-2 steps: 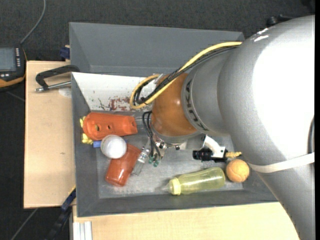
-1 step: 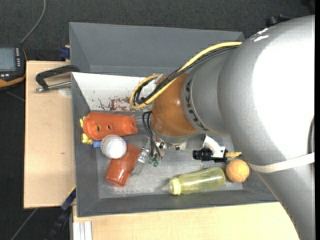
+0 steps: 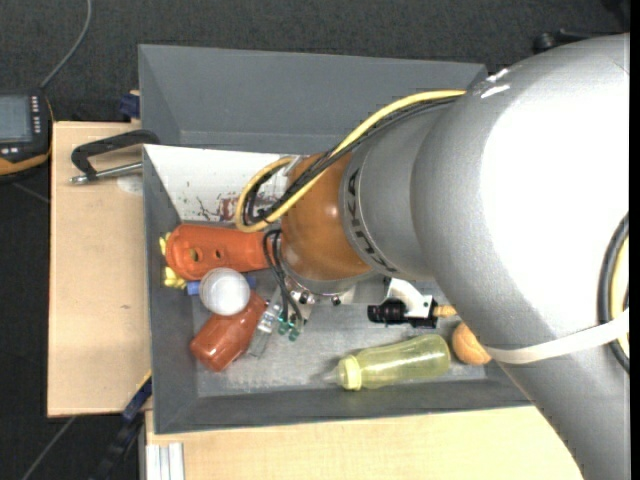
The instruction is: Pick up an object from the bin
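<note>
My gripper pokes out below the arm's orange cover, low in the left half of the bin. Right beside its tip lies a small clear piece with green bits. Just left of that sits a white ball, resting against a reddish-brown rounded thing below it. An orange tube-shaped toy with holes lies above the ball, its right end hidden under the arm. I see nothing held in the gripper.
A pale yellow-green bottle lies along the front wall. A black and white object and an orange rounded thing lie to the right, partly under the arm. The big grey arm covers the bin's right side.
</note>
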{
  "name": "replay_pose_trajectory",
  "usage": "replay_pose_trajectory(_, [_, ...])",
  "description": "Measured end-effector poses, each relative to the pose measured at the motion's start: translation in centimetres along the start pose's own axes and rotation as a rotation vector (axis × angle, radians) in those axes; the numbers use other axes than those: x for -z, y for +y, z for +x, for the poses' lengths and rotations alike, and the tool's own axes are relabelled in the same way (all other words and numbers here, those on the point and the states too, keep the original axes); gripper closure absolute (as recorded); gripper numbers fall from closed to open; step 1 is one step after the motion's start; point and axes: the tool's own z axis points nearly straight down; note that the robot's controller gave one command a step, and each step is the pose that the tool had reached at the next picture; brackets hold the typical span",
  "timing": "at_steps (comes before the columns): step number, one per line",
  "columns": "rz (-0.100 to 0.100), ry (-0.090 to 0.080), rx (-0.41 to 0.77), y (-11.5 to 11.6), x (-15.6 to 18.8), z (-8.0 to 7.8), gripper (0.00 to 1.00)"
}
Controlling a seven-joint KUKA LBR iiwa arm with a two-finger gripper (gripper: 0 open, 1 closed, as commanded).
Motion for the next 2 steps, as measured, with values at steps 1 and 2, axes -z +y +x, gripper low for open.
replay_pose_trajectory(1, [0.016, 0.001, 0.046, 1.74, -0.15, 1.84, 1.0])
replay_pose_trajectory(2, [0.016, 0.0, 0.045, 1.74, -0.15, 1.83, 1.0])
